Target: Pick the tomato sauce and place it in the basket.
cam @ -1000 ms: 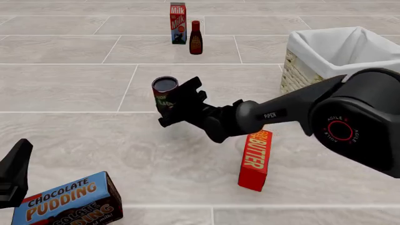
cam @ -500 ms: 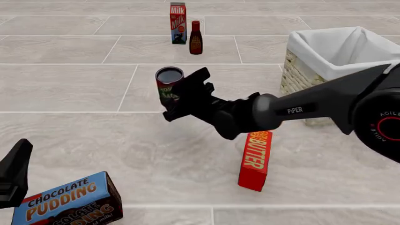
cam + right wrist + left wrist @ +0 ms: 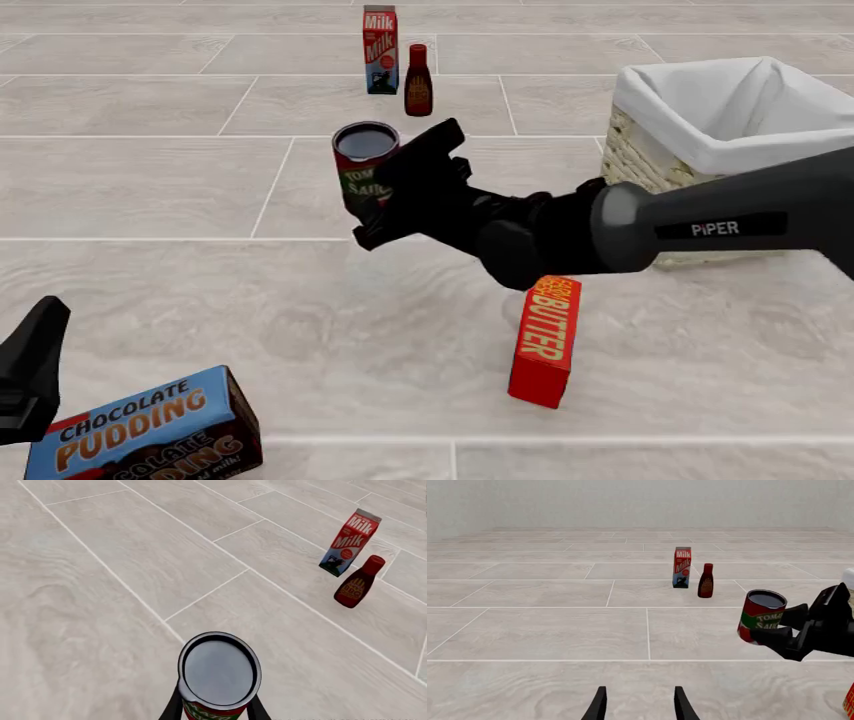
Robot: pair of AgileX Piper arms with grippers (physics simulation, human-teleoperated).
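Right gripper (image 3: 400, 190) clamped on tomato sauce (image 3: 364, 165), can upright, lifted off the table (image 3: 160, 190), well left of the basket (image 3: 721, 130). Left gripper (image 3: 637, 705) parted, holding nothing, near chocolate pudding box (image 3: 140, 430).

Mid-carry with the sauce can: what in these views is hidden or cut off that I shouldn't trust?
- Basket interior: in the front view, the near wall and white liner hide the bottom.
- Tomato sauce label: front view, partly covered by the right end effector; the right wrist view shows mostly the lid.
- Left end effector: only fingertips enter the left wrist view.
- Chocolate pudding box: cut off by the front view's bottom edge.
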